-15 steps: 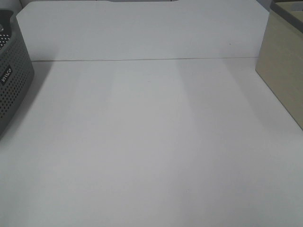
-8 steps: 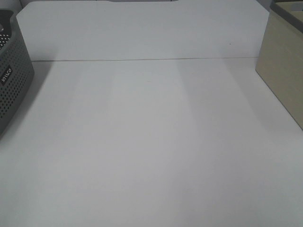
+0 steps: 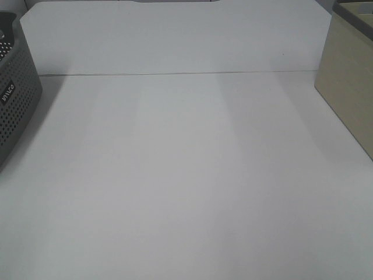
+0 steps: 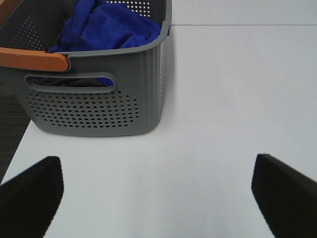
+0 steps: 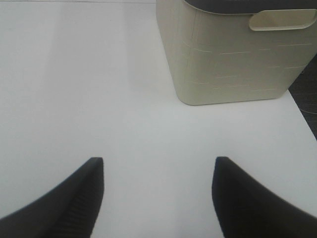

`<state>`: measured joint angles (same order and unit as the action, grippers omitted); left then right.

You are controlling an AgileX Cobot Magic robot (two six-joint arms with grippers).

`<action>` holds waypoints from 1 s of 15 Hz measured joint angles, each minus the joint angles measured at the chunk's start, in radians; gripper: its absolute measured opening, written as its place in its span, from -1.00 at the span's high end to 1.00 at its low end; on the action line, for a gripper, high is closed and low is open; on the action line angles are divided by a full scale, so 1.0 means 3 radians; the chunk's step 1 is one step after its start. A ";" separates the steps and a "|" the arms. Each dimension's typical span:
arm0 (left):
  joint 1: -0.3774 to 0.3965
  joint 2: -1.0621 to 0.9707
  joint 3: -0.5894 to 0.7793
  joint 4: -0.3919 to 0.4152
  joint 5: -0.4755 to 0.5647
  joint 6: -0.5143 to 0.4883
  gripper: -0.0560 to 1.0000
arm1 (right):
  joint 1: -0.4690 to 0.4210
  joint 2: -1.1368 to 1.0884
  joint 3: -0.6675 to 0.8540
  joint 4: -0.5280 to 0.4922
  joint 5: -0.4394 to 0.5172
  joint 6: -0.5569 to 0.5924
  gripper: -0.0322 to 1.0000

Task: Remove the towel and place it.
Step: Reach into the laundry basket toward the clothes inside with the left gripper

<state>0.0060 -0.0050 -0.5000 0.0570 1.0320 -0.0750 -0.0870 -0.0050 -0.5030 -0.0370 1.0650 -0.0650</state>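
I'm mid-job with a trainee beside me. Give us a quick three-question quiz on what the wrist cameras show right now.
1. True or false: the towel lies bunched inside the grey basket.
2. What stands ahead of the right hand? A) a beige bin B) a red cup C) a blue plate
3. Fill in: the left hand is ____ and holds nothing.

Key: 1 true; 2 A; 3 open.

Lab-like test bench: white table point(image 3: 186, 175), white back panel point(image 3: 175, 35), grey basket point(image 4: 99, 106), beige bin point(image 5: 228, 59).
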 joint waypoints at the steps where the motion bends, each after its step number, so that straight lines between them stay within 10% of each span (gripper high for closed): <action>1: 0.0000 0.0000 0.0000 0.0000 0.0000 0.0000 -0.96 | 0.0000 0.0000 0.0000 0.0000 0.0000 0.0000 -0.29; 15: 0.0000 0.0560 -0.0290 0.0367 -0.0007 -0.0280 -0.96 | 0.0000 0.0000 0.0000 0.0000 0.0000 0.0000 -0.29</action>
<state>0.0060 0.1630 -0.5870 0.1670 1.0300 -0.1590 -0.0870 -0.0050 -0.5030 -0.0370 1.0650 -0.0650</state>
